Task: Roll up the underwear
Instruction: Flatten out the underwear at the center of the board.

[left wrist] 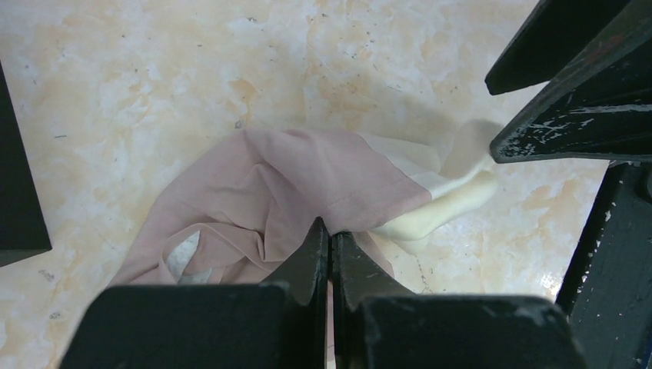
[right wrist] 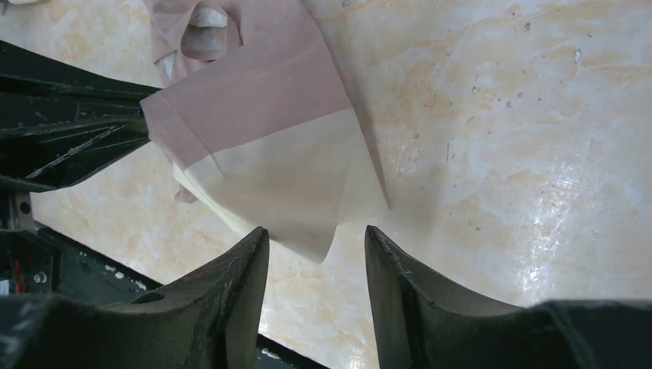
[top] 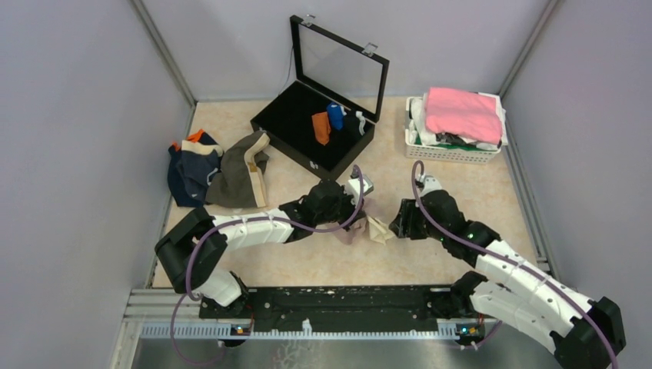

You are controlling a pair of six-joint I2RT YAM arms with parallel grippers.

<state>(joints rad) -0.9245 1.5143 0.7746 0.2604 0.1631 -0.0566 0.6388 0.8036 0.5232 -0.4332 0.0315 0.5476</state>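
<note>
A pale pink-beige underwear (top: 369, 229) with a cream band lies crumpled on the table between the two arms. My left gripper (left wrist: 330, 231) is shut, its tips pinching a fold of the pink underwear (left wrist: 307, 181). In the top view the left gripper (top: 355, 215) sits at the cloth's left side. My right gripper (right wrist: 316, 231) stands open, with the cream edge of the underwear (right wrist: 269, 131) just ahead of its fingertips and nothing between them. It is at the cloth's right side (top: 400, 223).
A heap of navy (top: 188, 173) and olive-brown briefs (top: 242, 175) lies at the left. The open black case (top: 292, 123) at the back holds orange (top: 321, 127) and blue rolls (top: 335, 115). A white basket (top: 450, 152) with a pink cloth (top: 463, 111) stands at the back right.
</note>
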